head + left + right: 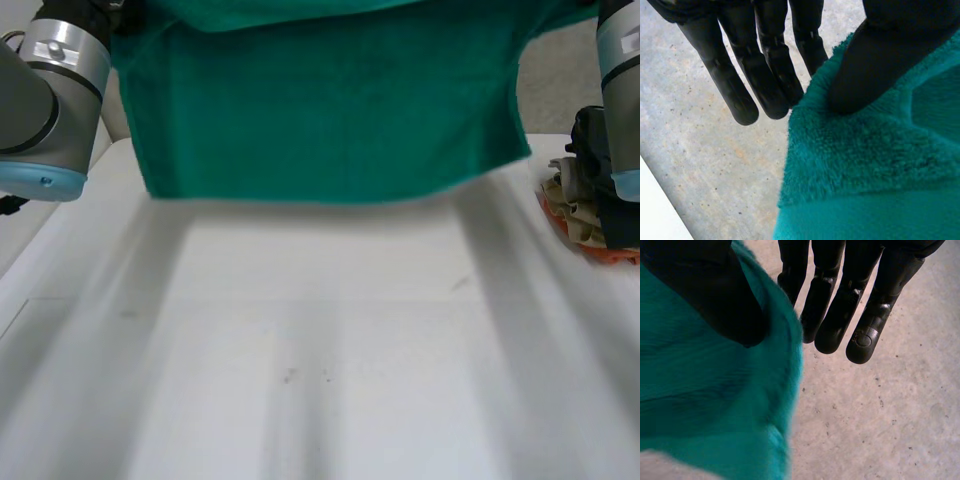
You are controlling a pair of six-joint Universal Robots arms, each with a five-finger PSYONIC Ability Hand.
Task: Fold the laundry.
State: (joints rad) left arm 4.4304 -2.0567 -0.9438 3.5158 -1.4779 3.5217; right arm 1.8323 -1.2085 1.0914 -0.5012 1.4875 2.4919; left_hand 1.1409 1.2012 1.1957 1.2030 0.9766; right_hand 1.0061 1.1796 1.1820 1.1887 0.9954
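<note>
A white counter takes up the lower frame of the head view. Across the top of that frame a green towel hangs spread, its long axis running left to right, with an arm raised at each end. The left hand pinches its left edge between thumb and straight fingers. The right hand pinches the right edge the same way. More laundry lies at the frame's right edge.

Both arms are up over the counter, the left arm and right arm set wide apart. The left hand and right hand each have straight fingers, thumb pinching the towel edge.
</note>
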